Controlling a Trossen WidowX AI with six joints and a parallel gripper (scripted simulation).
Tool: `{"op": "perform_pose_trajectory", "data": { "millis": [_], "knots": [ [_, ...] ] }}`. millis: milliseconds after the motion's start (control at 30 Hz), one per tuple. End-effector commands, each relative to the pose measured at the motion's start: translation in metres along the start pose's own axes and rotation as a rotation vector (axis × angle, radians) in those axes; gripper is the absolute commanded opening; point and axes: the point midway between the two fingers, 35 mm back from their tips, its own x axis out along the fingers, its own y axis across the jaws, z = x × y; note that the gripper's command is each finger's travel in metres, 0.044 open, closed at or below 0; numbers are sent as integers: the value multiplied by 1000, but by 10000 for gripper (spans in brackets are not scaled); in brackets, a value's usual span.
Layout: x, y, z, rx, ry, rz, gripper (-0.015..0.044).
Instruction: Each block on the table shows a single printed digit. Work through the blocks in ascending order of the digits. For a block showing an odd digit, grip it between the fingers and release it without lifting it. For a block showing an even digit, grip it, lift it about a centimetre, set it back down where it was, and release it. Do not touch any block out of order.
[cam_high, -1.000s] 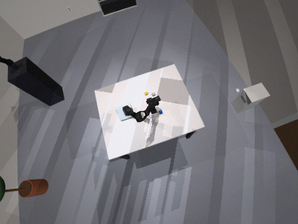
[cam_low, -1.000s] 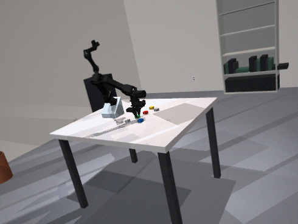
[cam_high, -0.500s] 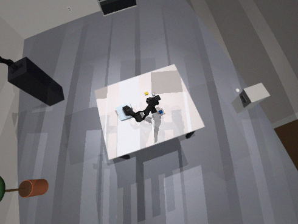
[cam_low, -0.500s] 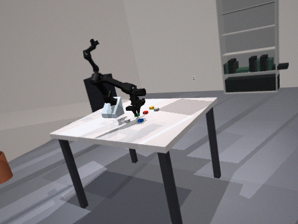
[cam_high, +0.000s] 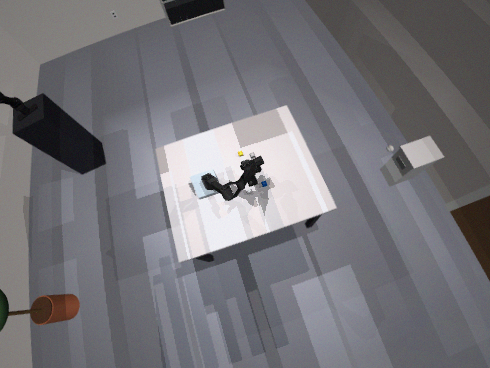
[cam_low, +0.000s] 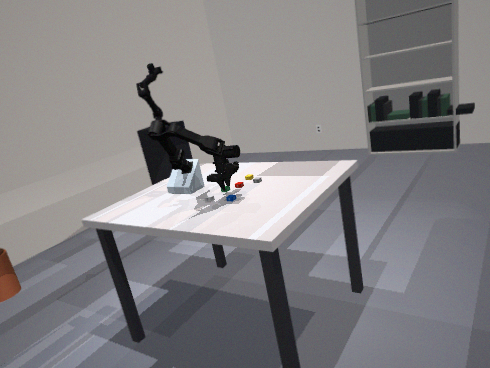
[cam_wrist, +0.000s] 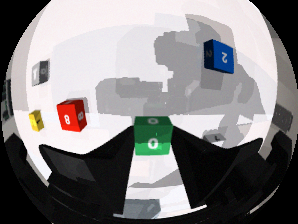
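Note:
My gripper (cam_wrist: 152, 129) (cam_low: 225, 187) (cam_high: 251, 167) is shut on a green block (cam_wrist: 152, 135) (cam_low: 226, 189) printed 0. It holds the block at or just above the white table (cam_low: 280, 215) (cam_high: 300, 200); I cannot tell whether the block touches it. A blue block (cam_wrist: 218, 55) (cam_low: 231, 198) (cam_high: 264, 184) printed 2 lies close by, apart from the fingers. A red block (cam_wrist: 71, 115) (cam_low: 239, 184), a yellow block (cam_wrist: 36, 120) (cam_low: 249, 176) (cam_high: 240, 153) and a grey block (cam_wrist: 41, 71) (cam_low: 257, 179) (cam_high: 252, 154) lie further off. The red block's digit is 8; the other two digits are too small to read.
The arm's pale blue base mount (cam_low: 182, 180) (cam_high: 199, 189) stands on the table to the left of the blocks. A dark cabinet (cam_low: 155, 155) stands beyond the table, and a shelf unit (cam_low: 410, 75) is at the far wall.

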Motion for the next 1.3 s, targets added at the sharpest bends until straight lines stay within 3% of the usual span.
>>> {"op": "perform_pose_trajectory", "data": {
  "millis": [0,567,933,1033,1133,1267],
  "knots": [
    [4,0,0,-1,0,-2,120],
    [13,0,0,-1,0,-2,120],
    [13,0,0,-1,0,-2,400],
    [10,0,0,-1,0,-2,400],
    [-20,0,0,-1,0,0,400],
    [-23,0,0,-1,0,-1,400]
  ]
}}
